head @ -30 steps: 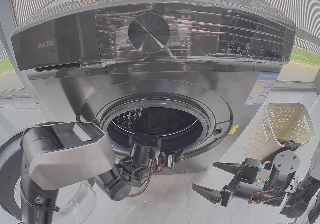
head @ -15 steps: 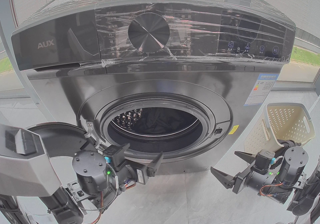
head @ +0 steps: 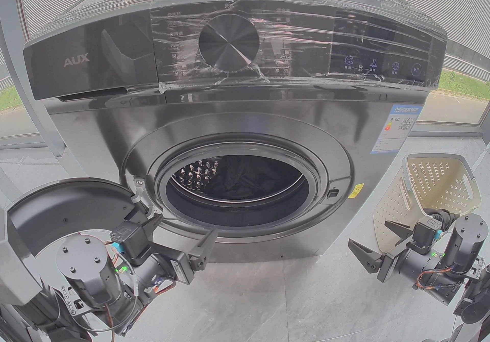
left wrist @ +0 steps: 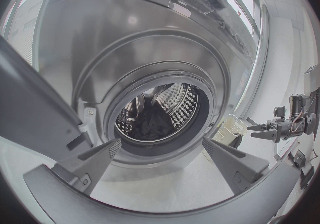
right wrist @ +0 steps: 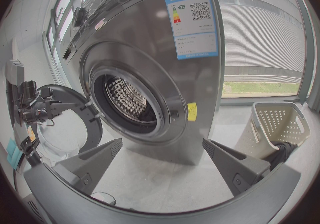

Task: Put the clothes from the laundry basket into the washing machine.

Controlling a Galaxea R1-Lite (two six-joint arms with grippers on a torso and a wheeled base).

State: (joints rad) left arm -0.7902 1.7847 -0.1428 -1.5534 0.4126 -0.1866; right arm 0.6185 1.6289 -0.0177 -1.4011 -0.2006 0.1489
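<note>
The washing machine (head: 240, 103) stands with its round door (head: 66, 205) swung open to the left. Dark clothes (head: 255, 177) lie inside the drum, seen also in the left wrist view (left wrist: 151, 122). The cream laundry basket (head: 439, 180) leans by the machine's right corner, its perforated inner walls bare. A dark shape (right wrist: 283, 154) hangs over the basket's rim; I cannot tell if it is cloth. My left gripper (head: 184, 236) hangs open and holds nothing, low in front of the door hinge. My right gripper (head: 371, 238) is open beside the basket, also holding nothing.
Pale floor tiles (head: 286, 297) stretch in front of the machine between the two arms. The open door (left wrist: 30, 101) stands close to the left arm. Window frames and a wall run behind and beside the machine.
My left arm has drawn back from the drum mouth, up and to the left, with nothing in its open gripper. The right gripper has shifted right toward the basket. The head view shifted slightly.
</note>
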